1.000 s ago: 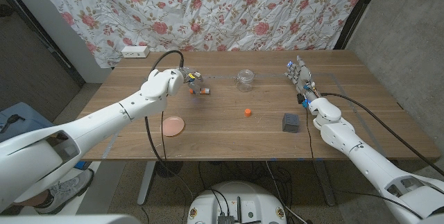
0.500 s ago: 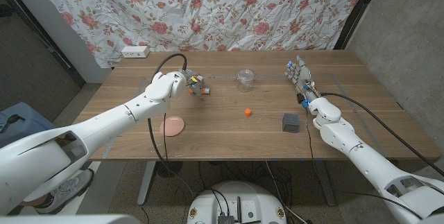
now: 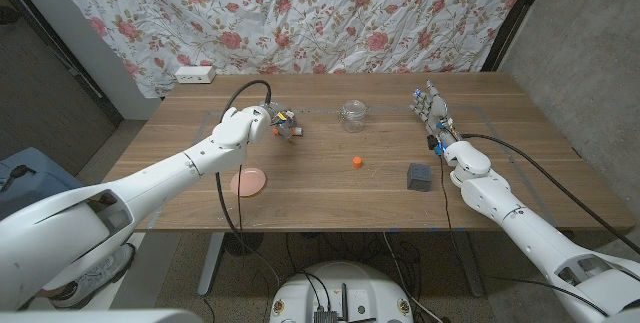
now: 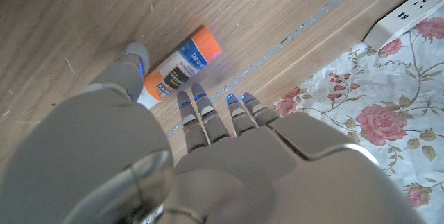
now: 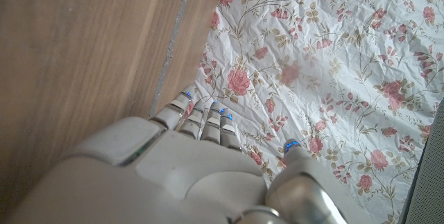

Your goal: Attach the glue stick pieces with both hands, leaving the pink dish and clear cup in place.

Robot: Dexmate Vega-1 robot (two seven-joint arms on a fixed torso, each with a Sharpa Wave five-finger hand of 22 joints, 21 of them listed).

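Left hand [image 4: 208, 148], fingers spread, hovers over glue stick [image 4: 179, 68]; whether it touches is unclear from head view.

A wooden table [image 3: 320, 188] stands before a white curtain [image 3: 300, 13] printed with pink roses, which hangs across the back. A white power strip [image 3: 194, 74] lies at the table's far left corner. A grey wall [image 3: 580, 53] rises to the right, a grey panel [image 3: 85, 33] to the left. Lighting is even.
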